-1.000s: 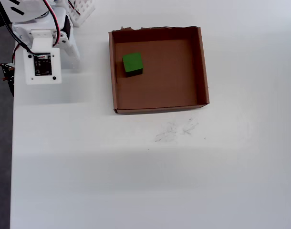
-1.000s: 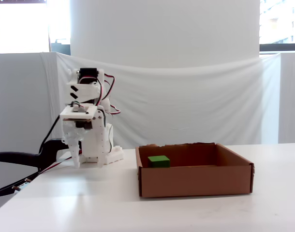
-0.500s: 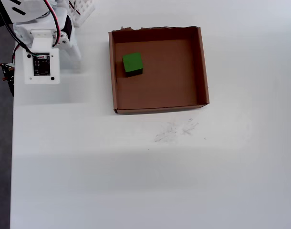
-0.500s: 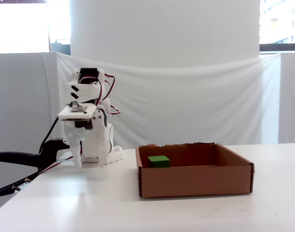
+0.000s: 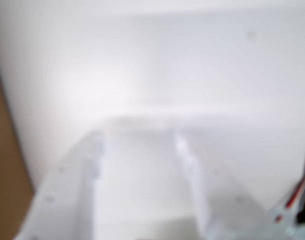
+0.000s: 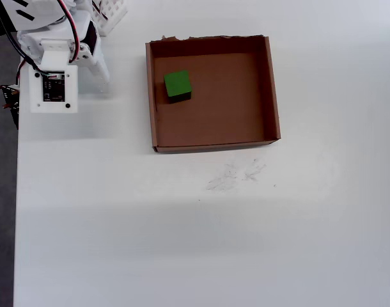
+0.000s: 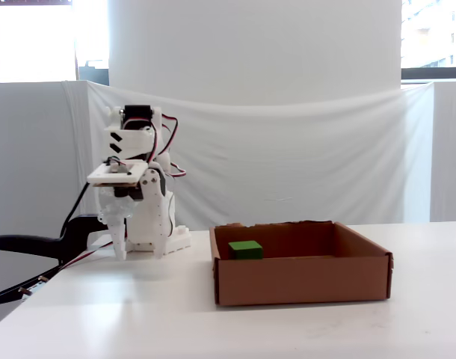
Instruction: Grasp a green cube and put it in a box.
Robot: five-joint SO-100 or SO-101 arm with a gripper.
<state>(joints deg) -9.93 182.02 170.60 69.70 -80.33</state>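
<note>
The green cube (image 6: pixel 178 84) rests inside the box (image 6: pixel 272 89), near its left wall in the overhead view. From the fixed view the cube (image 7: pixel 245 249) shows just above the front wall of the box (image 7: pixel 303 280). My gripper (image 7: pixel 118 250) points down at the table, well left of the box and holding nothing. In the overhead view the wrist board (image 6: pixel 53 89) hides one of the fingers. The wrist view is badly blurred. It shows the white gripper (image 5: pixel 137 131) over bare table. The fingers are slightly apart.
The white arm base (image 7: pixel 164 238) stands behind the gripper at the table's left edge (image 6: pixel 16 192). A black clamp and cables (image 7: pixel 34 250) hang off that edge. A brown strip of the box (image 5: pixel 5 180) shows at the left of the wrist view.
The wrist has hardly moved. The cube and the box have not moved.
</note>
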